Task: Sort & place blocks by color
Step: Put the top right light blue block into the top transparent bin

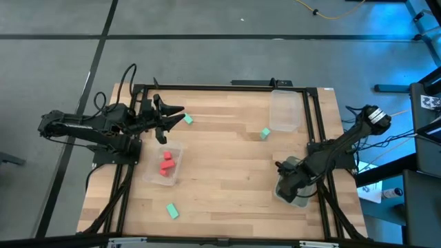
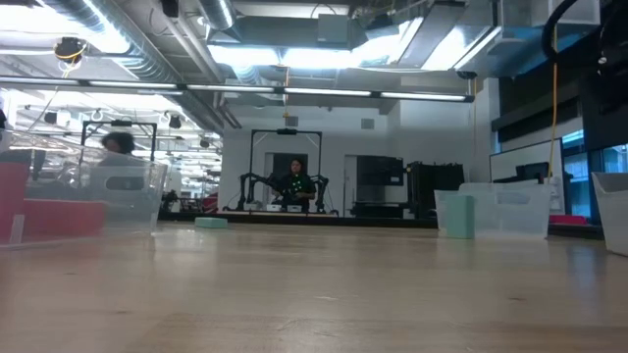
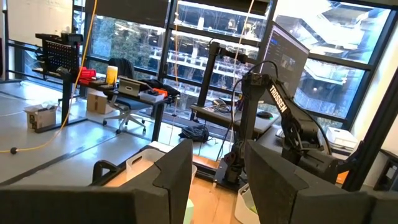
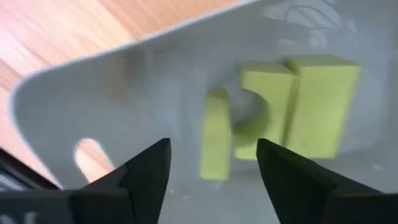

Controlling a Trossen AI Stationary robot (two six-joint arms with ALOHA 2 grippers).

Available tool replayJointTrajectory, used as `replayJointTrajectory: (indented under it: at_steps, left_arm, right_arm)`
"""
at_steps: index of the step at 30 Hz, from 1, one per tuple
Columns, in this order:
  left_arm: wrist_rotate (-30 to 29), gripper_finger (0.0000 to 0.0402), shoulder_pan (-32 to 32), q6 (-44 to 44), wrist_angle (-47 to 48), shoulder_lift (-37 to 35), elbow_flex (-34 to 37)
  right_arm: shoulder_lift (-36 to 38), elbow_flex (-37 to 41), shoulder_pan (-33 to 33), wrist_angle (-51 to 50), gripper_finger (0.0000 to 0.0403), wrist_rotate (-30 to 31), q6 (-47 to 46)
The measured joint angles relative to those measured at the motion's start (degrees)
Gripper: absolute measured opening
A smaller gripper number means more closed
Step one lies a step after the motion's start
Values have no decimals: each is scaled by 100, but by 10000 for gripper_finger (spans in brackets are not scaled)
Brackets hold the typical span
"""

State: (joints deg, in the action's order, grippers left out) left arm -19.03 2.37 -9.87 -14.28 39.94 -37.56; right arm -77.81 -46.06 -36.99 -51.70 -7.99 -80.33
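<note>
Your table [image 1: 227, 172] is pale wood planks inside a dark frame, on a grey floor. The right gripper [image 4: 211, 163] hangs over the tray [image 4: 93, 93] at the table's right edge, jaws apart, nothing held — three yellow-green blocks [image 4: 292, 106] lie inside. The left gripper [image 1: 173, 116] waits at the far left, jaws apart and empty. Red blocks [image 1: 166, 164] sit in another tray [image 1: 153, 176]; three teal blocks [image 1: 172, 211] lie loose on the wood. An empty tray [image 1: 284, 110] stands far right. Beyond the table you see an open workshop — ceiling strip lights and a person [image 2: 297, 183] seated far back.
</note>
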Motion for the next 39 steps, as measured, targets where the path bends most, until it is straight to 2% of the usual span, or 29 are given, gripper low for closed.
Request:
replayJointTrajectory:
  at_steps: [7, 11, 14, 17, 20, 23, 26, 30, 35, 39]
  left_arm:
    - [0, 137, 0, 0, 0, 0, 0]
    - [0, 137, 2, 0, 0, 0, 0]
    - [0, 137, 2, 0, -10, 0, 0]
    - [0, 137, 2, 0, -59, -1, 0]
    - [2, 137, 2, 0, -89, -2, 0]
    - [2, 137, 2, 0, -128, -2, 0]
    - [19, 137, 2, -7, -233, -2, 0]
    - [191, 137, 1, -79, -407, -2, 0]
    - [497, 137, 2, -345, -629, -2, 0]
    - [542, 137, 1, -356, -682, -2, 0]
  right_arm:
    - [371, -340, -1, -954, 280, 0, 375]
    - [852, -548, 35, -961, 284, 144, 601]
    - [1219, -573, 183, -271, 282, 589, 609]
    - [1357, -573, 440, 691, 281, 1490, 864]
    - [1323, -573, 885, 1755, 281, 2322, 1547]
    - [1188, -573, 1471, 3011, 281, 2631, 2542]
    - [1032, -573, 2075, 4405, 281, 2517, 3600]
    - [877, -573, 2818, 5776, 281, 1818, 4784]
    - [870, -571, 3531, 6884, 281, 918, 5502]
    - [877, -571, 3795, 7480, 281, 430, 5955]
